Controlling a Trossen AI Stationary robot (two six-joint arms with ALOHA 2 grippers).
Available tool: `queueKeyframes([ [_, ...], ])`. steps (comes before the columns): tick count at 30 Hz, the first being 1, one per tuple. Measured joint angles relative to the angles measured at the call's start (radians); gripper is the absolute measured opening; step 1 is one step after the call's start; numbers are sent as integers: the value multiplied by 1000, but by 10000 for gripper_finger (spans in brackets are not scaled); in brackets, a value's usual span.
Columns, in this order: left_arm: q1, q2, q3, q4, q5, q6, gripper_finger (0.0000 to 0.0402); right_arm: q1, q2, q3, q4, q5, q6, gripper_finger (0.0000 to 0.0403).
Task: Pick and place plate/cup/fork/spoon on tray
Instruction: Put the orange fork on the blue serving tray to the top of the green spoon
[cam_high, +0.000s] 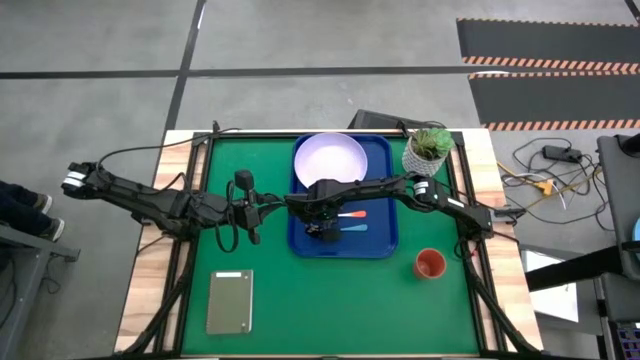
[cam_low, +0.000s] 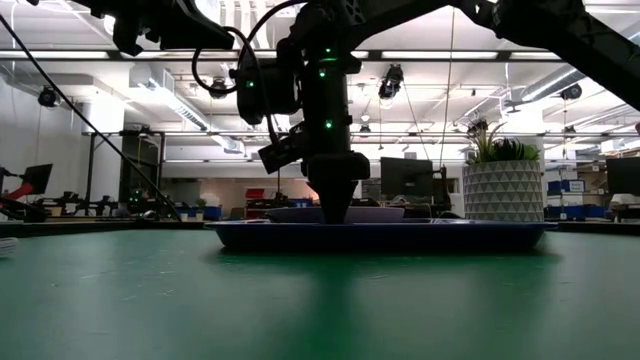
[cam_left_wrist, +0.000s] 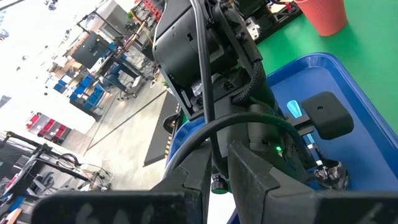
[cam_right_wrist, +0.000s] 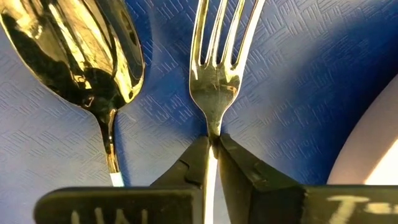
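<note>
**Fork pinched on the tray, cup outside it**

Green felt covered your surface (cam_high: 330, 300), and the tray (cam_high: 380, 240) sat toward its far edge with the plate (cam_high: 329, 160) inside it at the far end. Your right gripper (cam_right_wrist: 213, 152) was down over the tray's near half, its fingers closed to a sliver on the neck of the fork (cam_right_wrist: 217, 74), just below the tines. The spoon (cam_right_wrist: 81, 56) lay beside the fork on the tray floor; its handle was cut off in the right wrist view, and from above the arm hid the tines, leaving only some of the bowl and the coloured handles visible. Your left gripper (cam_left_wrist: 214, 180) hung close to the left of the right wrist, its fingers nearly touching with nothing between them. The cup (cam_high: 429, 264) stood on the felt off the tray's near right corner. From table height the tray rim hid the cutlery.
</note>
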Motion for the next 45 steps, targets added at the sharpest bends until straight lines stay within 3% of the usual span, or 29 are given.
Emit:
queueKeyframes([
  [32,0,0,0,0,-2,0,36,0,0,0,3,-2,-2,86],
  [45,0,0,1,1,-2,0,36,0,-5,0,-3,-3,-1,79],
])
